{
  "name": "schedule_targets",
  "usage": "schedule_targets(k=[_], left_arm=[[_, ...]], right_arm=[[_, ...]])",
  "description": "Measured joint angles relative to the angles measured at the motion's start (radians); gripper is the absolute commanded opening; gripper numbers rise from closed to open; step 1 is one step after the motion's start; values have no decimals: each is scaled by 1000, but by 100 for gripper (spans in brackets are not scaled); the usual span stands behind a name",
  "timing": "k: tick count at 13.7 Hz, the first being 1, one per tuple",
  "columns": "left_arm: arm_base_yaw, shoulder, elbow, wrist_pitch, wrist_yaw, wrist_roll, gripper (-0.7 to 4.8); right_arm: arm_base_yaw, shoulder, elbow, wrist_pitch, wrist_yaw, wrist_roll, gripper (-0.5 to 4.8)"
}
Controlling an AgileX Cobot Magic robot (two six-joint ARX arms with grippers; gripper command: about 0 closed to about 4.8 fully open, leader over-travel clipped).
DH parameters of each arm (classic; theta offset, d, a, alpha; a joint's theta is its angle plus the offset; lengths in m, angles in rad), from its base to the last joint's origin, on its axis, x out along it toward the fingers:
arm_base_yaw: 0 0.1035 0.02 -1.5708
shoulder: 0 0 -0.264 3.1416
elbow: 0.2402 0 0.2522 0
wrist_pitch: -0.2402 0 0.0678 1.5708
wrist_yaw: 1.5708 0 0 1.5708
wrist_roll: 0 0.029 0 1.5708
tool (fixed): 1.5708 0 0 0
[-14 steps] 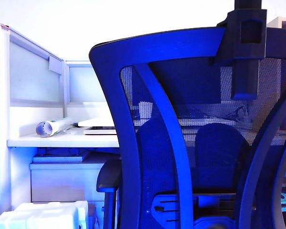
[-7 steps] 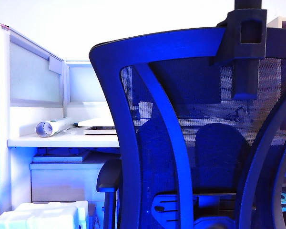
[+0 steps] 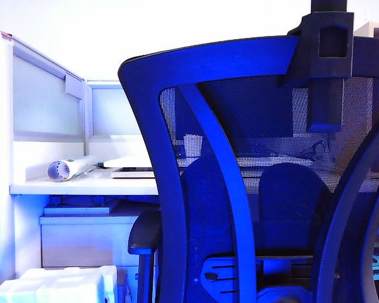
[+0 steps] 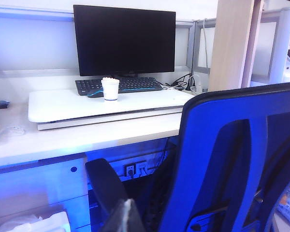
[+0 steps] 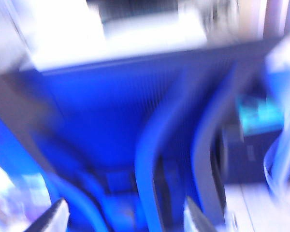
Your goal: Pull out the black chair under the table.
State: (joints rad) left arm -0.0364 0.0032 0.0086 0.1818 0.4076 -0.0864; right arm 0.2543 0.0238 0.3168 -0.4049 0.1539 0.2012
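Chair (image 3: 177, 189) back, dark frame over see-through mesh, filled most of the exterior view right up close, with the headrest post (image 3: 325, 63) rising from its top edge and one armrest (image 3: 144, 233) hanging lower than the table (image 3: 82, 187) edge. My right gripper (image 5: 128, 218) hung just behind that back, above its top edge. The view there was badly smeared, yet both fingertips (image 5: 57, 216) showed well apart with nothing between them. Of my left gripper (image 4: 125, 217) both dark tips poked in at the frame's edge beside the chair (image 4: 232, 159), pressed together. A white foam box (image 3: 50, 285) sat low in front of the drawer cabinet (image 3: 82, 243) under the table. The chair faced the table, close in front of it. On the tabletop (image 4: 87, 137) lay a roll of paper (image 3: 69, 167) and a white board (image 4: 106, 104) carrying a cup (image 4: 110, 88) and a keyboard (image 4: 121, 84). Behind those stood a dark monitor (image 4: 124, 41), and pale partition panels (image 3: 44, 95) closed off the far side.
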Motion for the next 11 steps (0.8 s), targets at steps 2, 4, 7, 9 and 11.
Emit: schedule_targets(k=[2,4,7,9,11], left_arm=[[0,0,0,-6,-13,6,-5],[0,0,0,-40,-31,7,-5],[0,0,0,-74,-50,35,-5],[0,0,0,-138,-120,109,-5],[0,0,0,-291,-357,138,-5]], right_arm=[[0,0,-109,10,0,-2,313],[-1,-4,-167,21,3,-43,302],[-32,-6,-178,32,3,-72,301],[-178,-19,-218,41,-87,-72,116],[-215,-19,-219,21,-154,-76,-6]])
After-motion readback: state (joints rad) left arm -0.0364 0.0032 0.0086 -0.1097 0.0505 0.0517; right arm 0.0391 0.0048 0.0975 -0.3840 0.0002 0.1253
